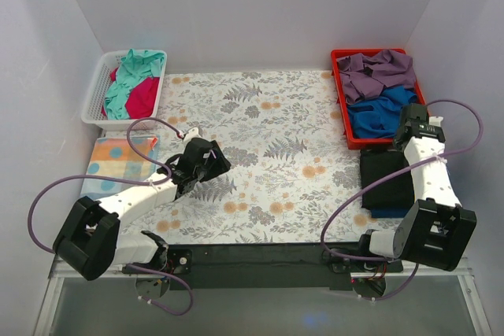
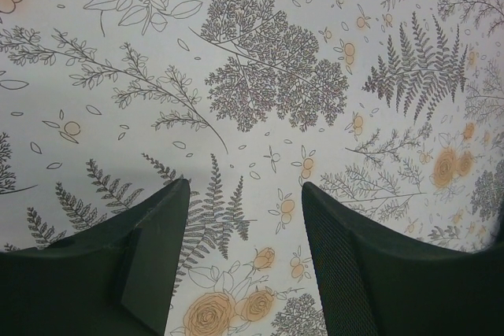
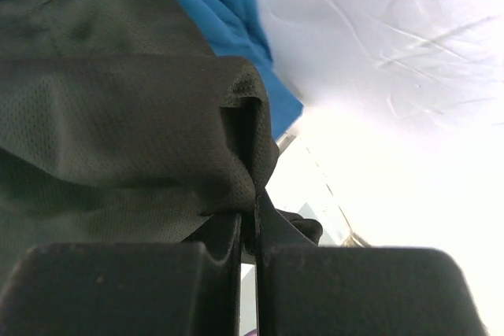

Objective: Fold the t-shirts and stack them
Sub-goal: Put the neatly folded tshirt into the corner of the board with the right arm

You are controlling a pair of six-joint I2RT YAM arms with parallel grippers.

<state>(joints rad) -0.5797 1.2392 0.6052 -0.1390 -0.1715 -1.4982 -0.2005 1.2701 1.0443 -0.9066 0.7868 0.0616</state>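
A folded black t-shirt (image 1: 385,179) lies at the right of the table on a dark blue one (image 1: 390,212). My right gripper (image 1: 413,133) is at the black shirt's far right corner. In the right wrist view the gripper (image 3: 253,222) is shut on a pinched fold of the black t-shirt (image 3: 118,116), with blue cloth (image 3: 224,5) behind it. My left gripper (image 1: 208,160) hovers over the floral table sheet (image 1: 268,155), open and empty (image 2: 244,188); only the sheet (image 2: 260,76) shows between its fingers.
A red bin (image 1: 346,116) at the back right holds purple (image 1: 378,70) and blue (image 1: 378,116) t-shirts. A white basket (image 1: 94,92) at the back left holds teal (image 1: 142,62) and magenta (image 1: 142,98) t-shirts. A pale dotted cloth (image 1: 118,164) lies at the left edge.
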